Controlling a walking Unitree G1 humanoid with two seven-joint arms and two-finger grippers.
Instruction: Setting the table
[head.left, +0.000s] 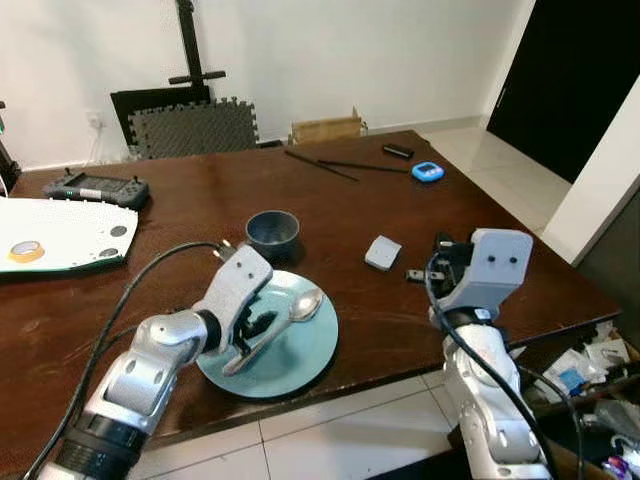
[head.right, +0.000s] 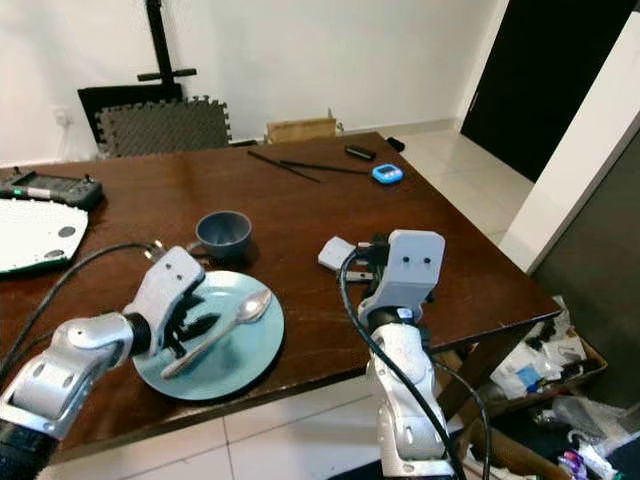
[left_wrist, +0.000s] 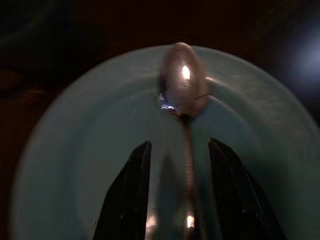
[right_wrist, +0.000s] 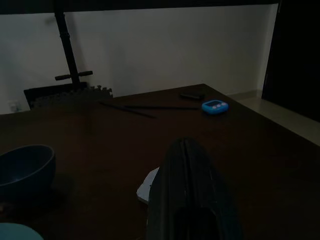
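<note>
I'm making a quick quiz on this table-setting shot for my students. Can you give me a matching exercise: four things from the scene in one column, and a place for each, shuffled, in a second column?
Things:
1. spoon
2. dark blue cup
3. blue timer
4. left hand

Places:
A. on the table just behind the plate
B. far side of the table, near the chopsticks
C. lying on the light blue plate
D. over the plate, fingers either side of the spoon's handle

Pairs: 1-C, 2-A, 3-B, 4-D
</note>
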